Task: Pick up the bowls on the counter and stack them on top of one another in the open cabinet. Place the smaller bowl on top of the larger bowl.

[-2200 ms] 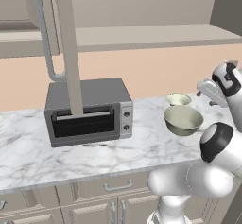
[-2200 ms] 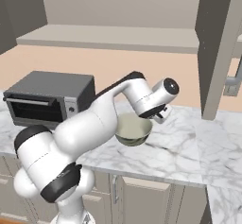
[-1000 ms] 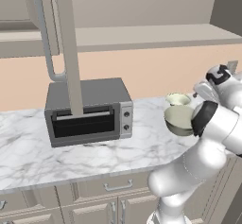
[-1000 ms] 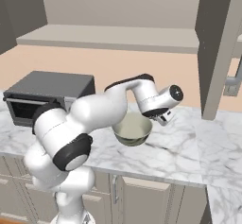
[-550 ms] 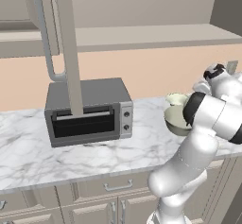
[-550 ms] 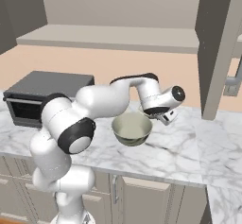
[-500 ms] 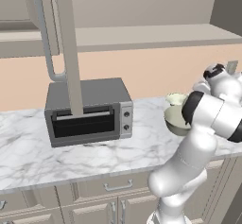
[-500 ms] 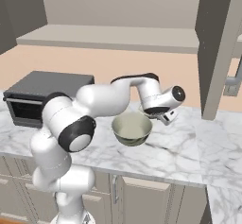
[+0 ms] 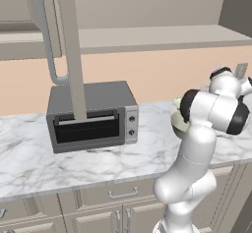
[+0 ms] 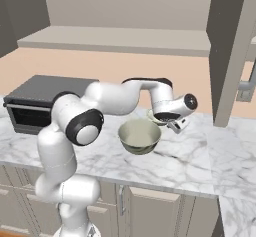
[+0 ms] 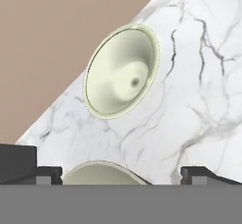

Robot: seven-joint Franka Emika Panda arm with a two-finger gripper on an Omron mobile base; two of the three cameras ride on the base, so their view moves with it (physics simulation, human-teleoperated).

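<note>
Open gripper [image 11: 121, 173] swung in over the two bowls

Jaws wide, holding nothing; since a moment ago the hand has come round above the large bowl [image 10: 139, 135], the small bowl [image 11: 121, 72] apparently just behind it on the counter [image 10: 195, 153]; no pickup yet.

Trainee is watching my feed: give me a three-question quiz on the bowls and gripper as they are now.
1. True or false: the gripper is closed on a bowl.
2. Both bowls rest on: A) cabinet shelf B) counter C) toaster oven
3. Fill in: the small bowl lies nearer the ____ than the large bowl.

Key: 1 false, open and empty. 2 B. 3 wall.
</note>
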